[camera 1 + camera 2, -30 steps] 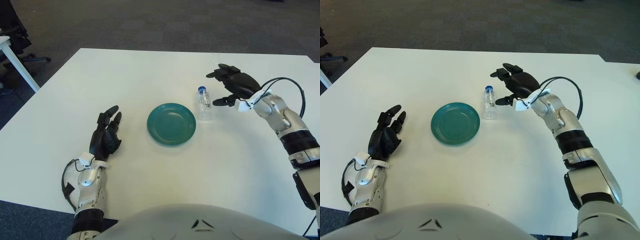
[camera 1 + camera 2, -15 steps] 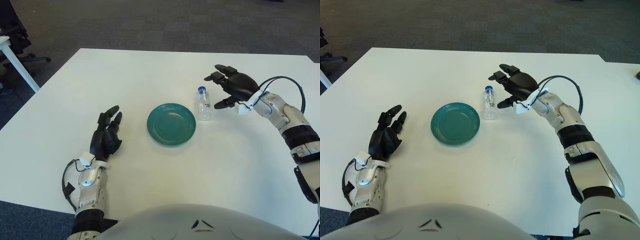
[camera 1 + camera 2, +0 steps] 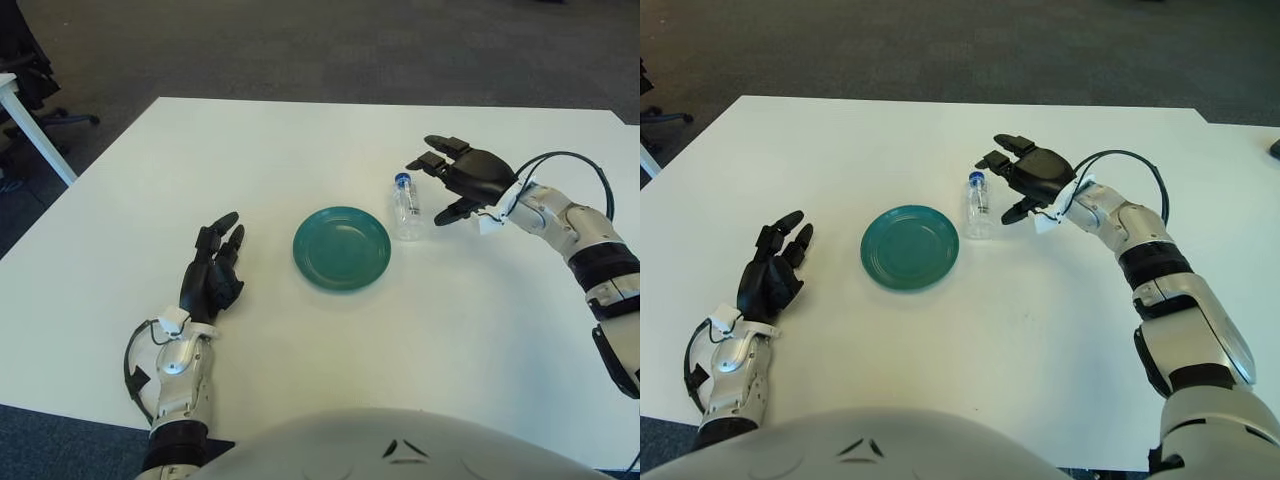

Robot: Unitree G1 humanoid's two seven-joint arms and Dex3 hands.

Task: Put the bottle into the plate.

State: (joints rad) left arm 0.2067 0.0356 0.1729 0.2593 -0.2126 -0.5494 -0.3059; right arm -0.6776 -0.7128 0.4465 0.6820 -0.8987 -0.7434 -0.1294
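Nearest, left of the plate and well apart from it: left hand, fingers relaxed, holding nothing, idle. Plate itself empty, nothing in it. Just right of the plate, lying on its side on the white table: small clear bottle with blue cap, apparently empty. Right of the bottle, near but not touching: right hand, fingers spread toward it, no grasp yet. Judged early: bottle ungrasped, so closing, lifting and setting down inside the plate all left to do
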